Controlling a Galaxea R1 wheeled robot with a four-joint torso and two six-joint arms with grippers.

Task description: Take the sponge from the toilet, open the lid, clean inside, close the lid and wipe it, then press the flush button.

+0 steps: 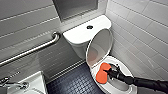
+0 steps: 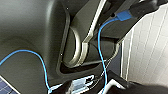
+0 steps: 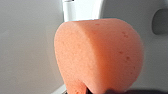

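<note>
The white toilet (image 1: 82,35) stands in the corner with its lid (image 1: 99,47) raised and leaning back against the tank. My right arm comes in from the right, and my right gripper (image 1: 108,72) is shut on the orange sponge (image 1: 103,72), which is at the left side of the seat. In the right wrist view the sponge (image 3: 100,55) looms large and bent against white ceramic. A round flush button (image 1: 89,27) sits on the tank top. The left wrist view looks onto my own dark body panels and blue cables, with white wall tiles beside them.
A steel grab bar (image 1: 32,50) runs along the tiled left wall. A small white sink (image 1: 32,85) with a faucet (image 1: 7,83) sits at the lower left. Dark studded floor (image 1: 72,82) lies between sink and toilet. The tiled right wall (image 1: 145,27) stands close to the bowl.
</note>
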